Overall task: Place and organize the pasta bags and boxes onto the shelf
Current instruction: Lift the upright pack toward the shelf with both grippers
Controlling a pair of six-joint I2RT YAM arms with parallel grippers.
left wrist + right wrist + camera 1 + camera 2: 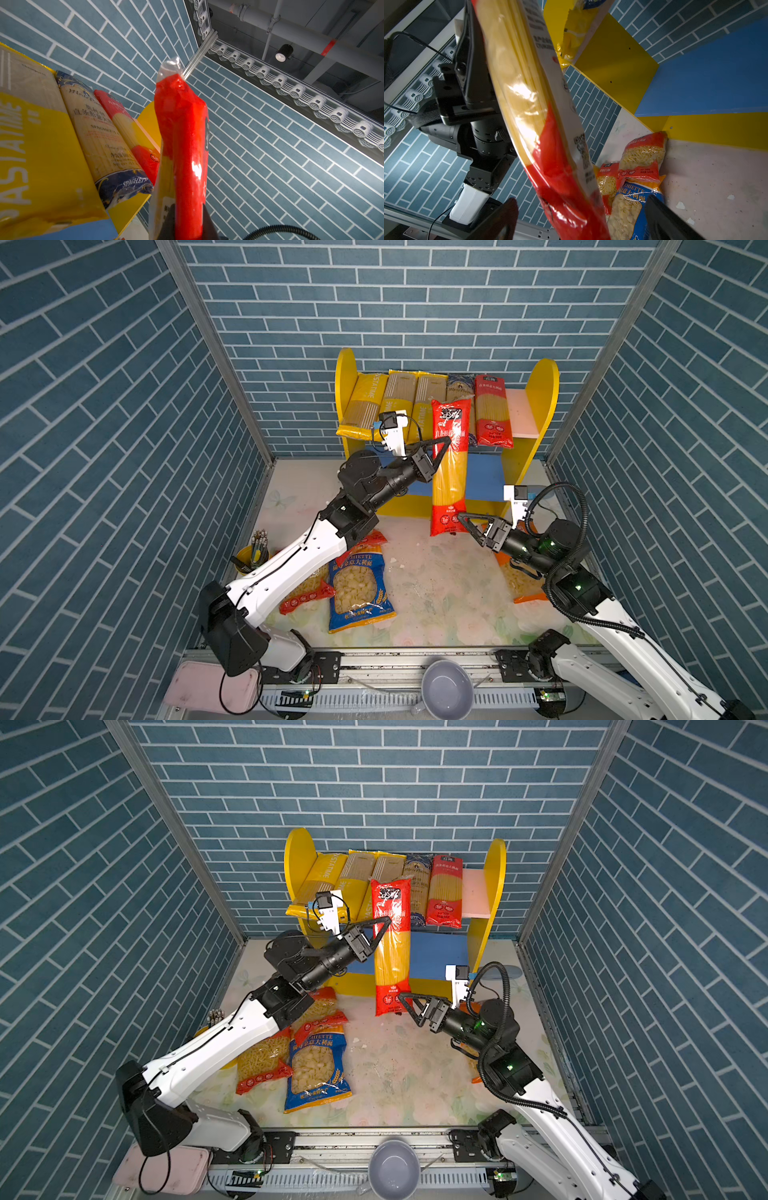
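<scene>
A long red and yellow spaghetti pack [451, 472] [392, 952] stands upright in front of the shelf [540, 398]. My left gripper [442, 443] [187, 224] is shut on its upper part. My right gripper [467, 522] [579, 209] is open, with its fingers either side of the pack's lower red end [560, 187]. Several long packs lean on the pink upper board [521, 414]: yellow ones [365, 406], a dark-blue one [99, 141] and a red one [492, 414]. The blue lower board [484, 477] is bare. A blue short-pasta bag [359, 593] and red bags [307, 593] lie on the floor.
An orange bag [523, 580] lies partly under my right arm. A yellow cup of sticks [255, 556] stands by the left wall. A grey bowl [446, 689] and a pink box [208, 689] sit at the front rail. Blue brick walls enclose three sides.
</scene>
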